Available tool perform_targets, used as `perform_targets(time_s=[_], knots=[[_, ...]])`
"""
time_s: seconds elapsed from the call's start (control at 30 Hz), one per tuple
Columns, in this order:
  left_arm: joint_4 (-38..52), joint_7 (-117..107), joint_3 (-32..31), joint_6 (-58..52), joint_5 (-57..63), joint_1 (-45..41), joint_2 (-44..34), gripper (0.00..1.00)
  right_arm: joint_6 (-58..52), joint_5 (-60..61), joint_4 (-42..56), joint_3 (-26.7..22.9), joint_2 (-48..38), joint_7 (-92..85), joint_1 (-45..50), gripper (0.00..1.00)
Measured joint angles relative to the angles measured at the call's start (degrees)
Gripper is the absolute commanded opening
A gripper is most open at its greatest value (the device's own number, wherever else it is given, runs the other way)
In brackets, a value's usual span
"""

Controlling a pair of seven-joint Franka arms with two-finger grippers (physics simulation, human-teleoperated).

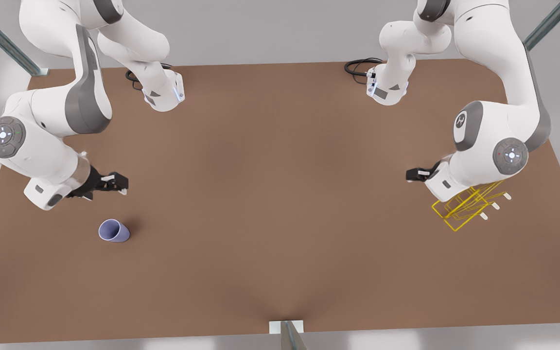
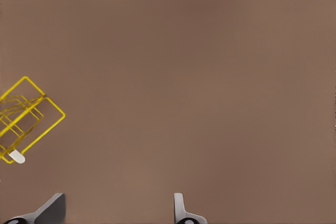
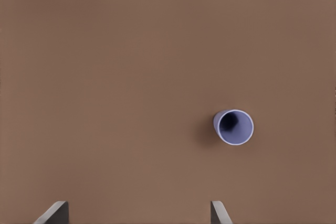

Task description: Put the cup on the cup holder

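The lavender-blue cup (image 1: 113, 231) stands on the brown table at the front view's left, its open mouth showing; in the right wrist view the cup (image 3: 234, 127) lies ahead of the fingers and off to one side. My right gripper (image 1: 114, 183) hovers open just behind the cup, touching nothing; its fingertips (image 3: 55, 212) frame bare table. The yellow wire cup holder (image 1: 444, 218) with white-tipped pegs sits at the front view's right, partly under the arm. My left gripper (image 1: 413, 175) is open beside the cup holder (image 2: 44, 96), with nothing between its fingers (image 2: 181, 211).
The brown table (image 1: 280, 194) stretches wide between cup and holder. Black cables (image 1: 358, 65) lie by the arm bases at the back. A metal post (image 1: 287, 333) stands at the front edge. Slanted metal struts cross both back corners.
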Motion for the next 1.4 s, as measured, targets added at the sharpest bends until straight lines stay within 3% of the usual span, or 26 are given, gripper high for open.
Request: perform_targets(time_s=[0.17, 0.33, 0.67, 0.9, 1.4], knots=[[2.28, -0.33, -0.19, 3.75, 1.37, -0.02, 1.25, 1.0, 4.55, -0.11, -0.35, 0.0, 0.07, 0.04, 0.31, 1.0], [2.87, -0.63, -0.15, 5.02, 5.82, -0.28, 7.47, 1.0, 6.68, -0.5, -0.91, 0.14, 3.95, 0.0, 0.91, 1.0], [2.56, -1.19, -0.16, 5.68, 7.38, -0.33, 7.83, 1.0, 7.89, -1.95, -3.21, -0.18, 10.7, 0.23, 0.4, 1.0], [2.32, -1.58, -0.16, 5.75, 7.55, -0.19, 7.97, 1.0, 13.89, -4.53, -10.93, 4.48, 11.35, -0.79, -12.36, 1.0], [1.93, -2.04, -0.07, 5.86, 7.9, -0.17, 9.76, 1.0, 28.69, -11.21, -21.13, 6.97, 12.84, -3.42, -15.35, 1.0]])
